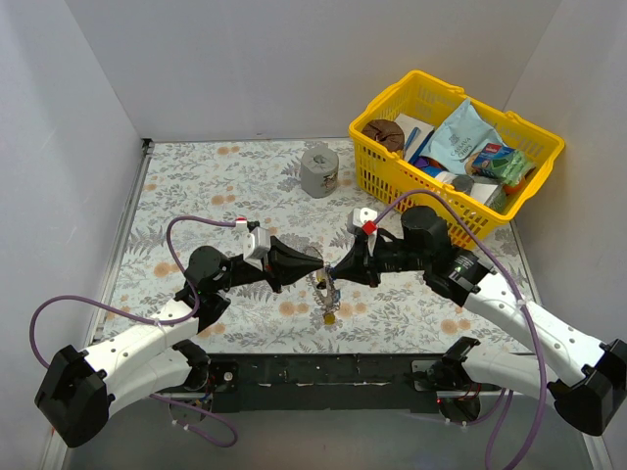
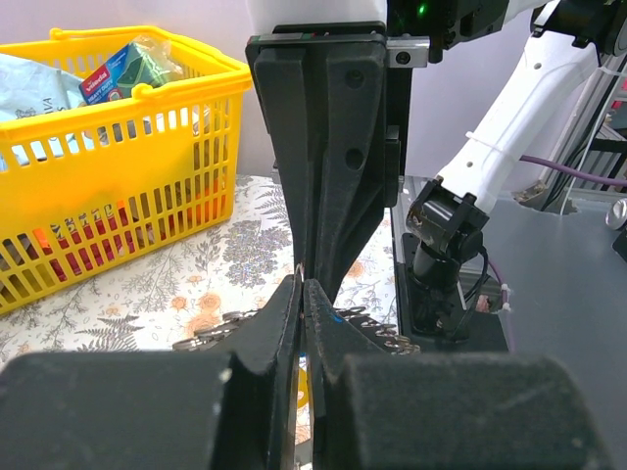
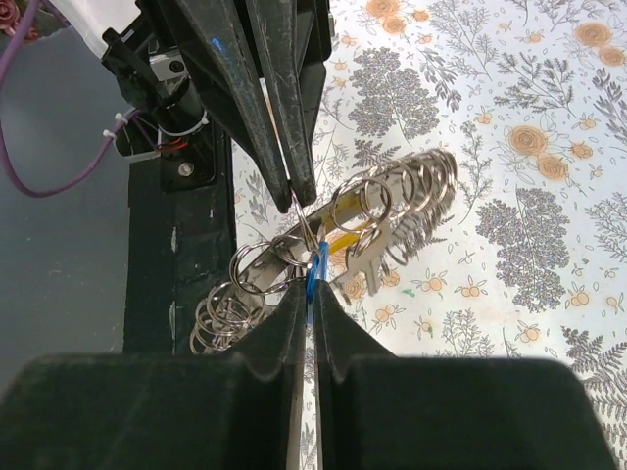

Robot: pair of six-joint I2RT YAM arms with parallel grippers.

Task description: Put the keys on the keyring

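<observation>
Right gripper (image 3: 312, 294): jaws drawn almost together. A sliver of blue is pinched between the pads, and we take it for the head of a blue key (image 3: 314, 277).
Left gripper (image 3: 299, 194): almost closed, its tips nipping a thin wire loop of the keyring (image 3: 416, 191). The two sets of tips meet nose to nose, all but touching.
Keyring: a bunch of split wire rings held up between the two grippers. It appears lifted off the floral table (image 1: 196, 186), near its front middle.
Other keys: a yellow key (image 3: 343, 238) dangles within the bunch, with a bare metal blade just beside it. We cannot tell which rings they hang on.
Step (our judgement): feeding the blue key onto the loop held by the left gripper.
Risk 1: the thin key head could slip or twist in the pinch if the wire resists, and the key would drop.
Risk 2: the fingertips could collide, since there is hardly any room between them.
Risk 3: pulling the arms apart could tear the wire loop out of the left gripper's nip, and the whole bunch would fall.
Risk 4: the swinging rings could snag on a finger.
Surroundings: a grey can (image 1: 318, 171) stands well behind, and a yellow basket (image 1: 382, 181) of packets sits at the far right.
Writing: the packets carry print, but none of it is legible to us.
</observation>
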